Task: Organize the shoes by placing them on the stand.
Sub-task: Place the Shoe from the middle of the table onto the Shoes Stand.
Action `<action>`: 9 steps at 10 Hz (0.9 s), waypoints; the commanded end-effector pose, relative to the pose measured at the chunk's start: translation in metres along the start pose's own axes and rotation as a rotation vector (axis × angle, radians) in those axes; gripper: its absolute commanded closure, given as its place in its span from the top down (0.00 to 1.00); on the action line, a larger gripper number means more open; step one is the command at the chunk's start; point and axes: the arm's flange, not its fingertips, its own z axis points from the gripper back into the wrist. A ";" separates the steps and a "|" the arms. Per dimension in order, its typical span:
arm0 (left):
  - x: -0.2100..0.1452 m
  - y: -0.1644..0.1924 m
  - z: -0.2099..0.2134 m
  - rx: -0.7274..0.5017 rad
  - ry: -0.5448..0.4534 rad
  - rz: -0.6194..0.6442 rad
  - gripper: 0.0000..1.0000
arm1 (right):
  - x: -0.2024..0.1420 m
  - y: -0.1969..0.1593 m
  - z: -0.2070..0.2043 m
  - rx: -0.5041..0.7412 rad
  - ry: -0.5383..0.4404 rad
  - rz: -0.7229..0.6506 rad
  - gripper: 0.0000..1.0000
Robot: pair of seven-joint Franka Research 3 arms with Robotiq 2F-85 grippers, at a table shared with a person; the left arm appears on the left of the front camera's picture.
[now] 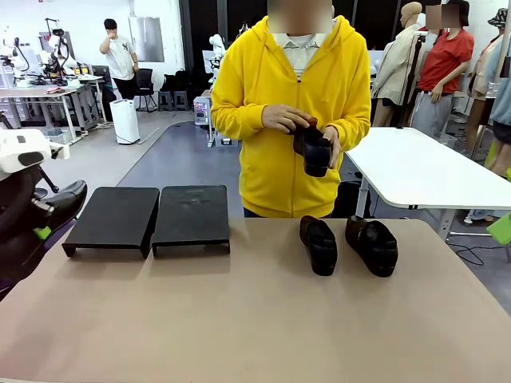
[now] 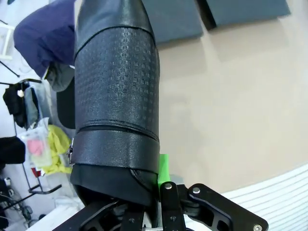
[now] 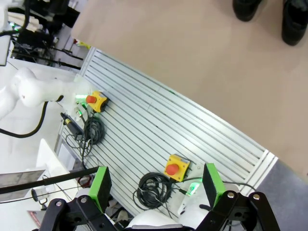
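A: What is nearest?
B: The left gripper (image 1: 38, 231), at the table's (image 1: 239, 327) left edge. Its jaws are clamped on the held shoe (image 2: 115, 96), and a green pad (image 2: 163, 166) presses the shoe's side at the end next to the wrist. This shoe is in the air, near the left stand (image 1: 116, 217) and on its left, with its free end pointing up and away from the wrist.

A: And the other arm?
B: The right gripper (image 3: 154, 185) has its jaws wide apart, with nothing between them. It hangs over the slatted deck (image 3: 159, 125) on the robot's side of the table, above a yellow stop button (image 3: 175, 168).

A: What lies on the table?
B: Two shoes lie toward the far edge, right of the middle. The middle shoe (image 1: 319, 245) has the right shoe (image 1: 374, 245) just beside it. They do not touch, and their toes point toward the robot. At the far left, the left stand and the right stand (image 1: 192, 215), both black and flat, sit side by side, and I cannot tell whether they touch.

A: And beyond the table?
B: A person (image 1: 271, 80) in a yellow hoodie stands at the far edge. Both hands hold the fourth shoe (image 1: 315, 152) in front of the body, above the two shoes on the table.
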 end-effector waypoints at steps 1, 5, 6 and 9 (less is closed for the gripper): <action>0.078 0.031 -0.024 -0.026 -0.085 0.139 0.00 | 0.001 0.000 0.002 0.007 -0.001 0.027 1.00; 0.167 0.053 -0.097 0.061 -0.188 0.234 0.00 | 0.001 0.000 0.002 0.007 -0.001 0.027 1.00; 0.171 0.049 -0.107 0.094 -0.205 0.270 0.00 | 0.001 0.000 0.002 0.007 -0.001 0.027 1.00; 0.185 0.038 -0.135 0.144 -0.180 0.244 0.00 | 0.001 0.000 0.002 0.007 -0.001 0.027 1.00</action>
